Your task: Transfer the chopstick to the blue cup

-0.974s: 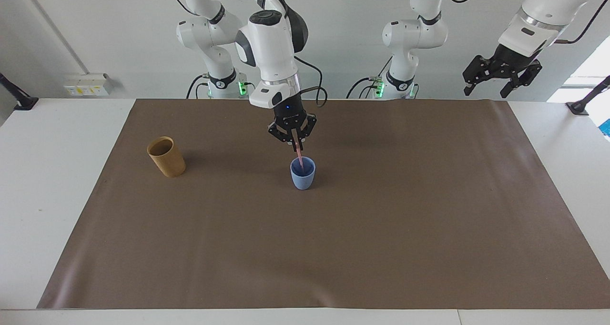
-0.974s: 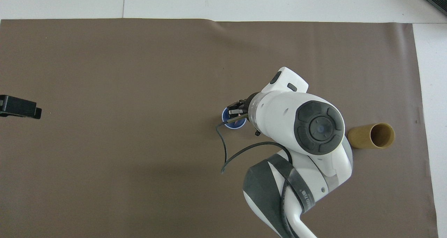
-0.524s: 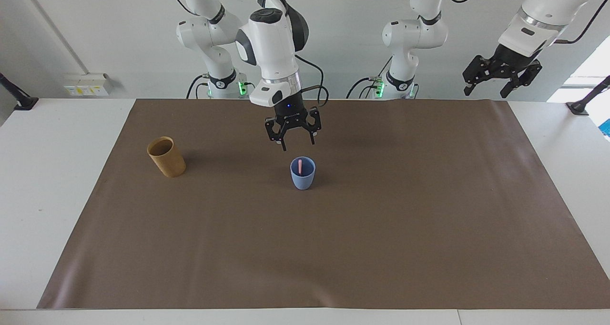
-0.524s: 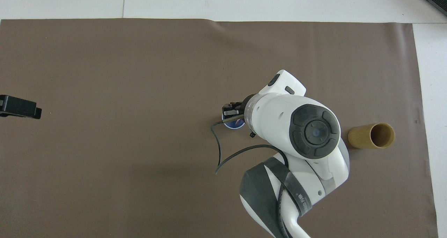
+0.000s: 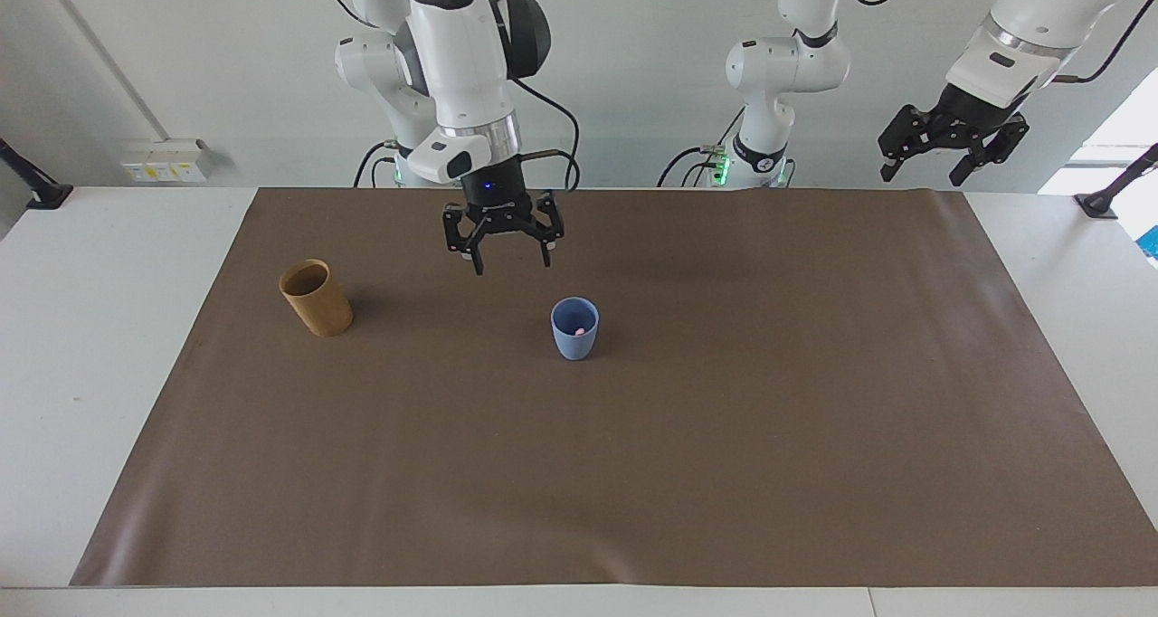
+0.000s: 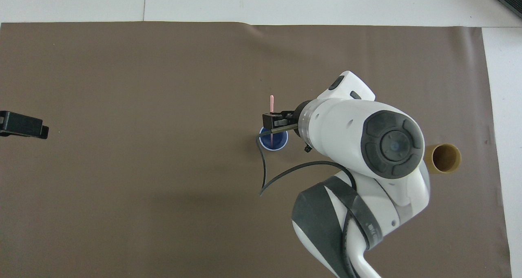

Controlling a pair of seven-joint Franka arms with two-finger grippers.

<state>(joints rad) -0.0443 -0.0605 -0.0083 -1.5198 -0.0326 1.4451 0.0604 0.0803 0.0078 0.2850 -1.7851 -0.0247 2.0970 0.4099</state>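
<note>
The blue cup (image 5: 574, 329) stands upright mid-mat. A pale pink chopstick (image 6: 271, 103) rests in it and leans out over the rim, away from the robots. In the facing view only its pink end (image 5: 579, 331) shows, inside the cup's mouth. The cup (image 6: 274, 142) is partly covered by my right hand in the overhead view. My right gripper (image 5: 511, 262) is open and empty. It hangs above the mat between the two cups, clear of the blue cup. My left gripper (image 5: 950, 160) is raised at the left arm's end, open and waiting.
A taller tan cup (image 5: 315, 298) stands upright toward the right arm's end of the brown mat (image 5: 724, 436). In the overhead view the tan cup (image 6: 446, 159) is partly covered by the right arm. The left gripper's tip (image 6: 22, 125) shows at the edge.
My right gripper opened and let the chopstick go into the blue cup. It then rose and moved toward the tan cup. The chopstick tipped over against the rim. The left arm has not moved.
</note>
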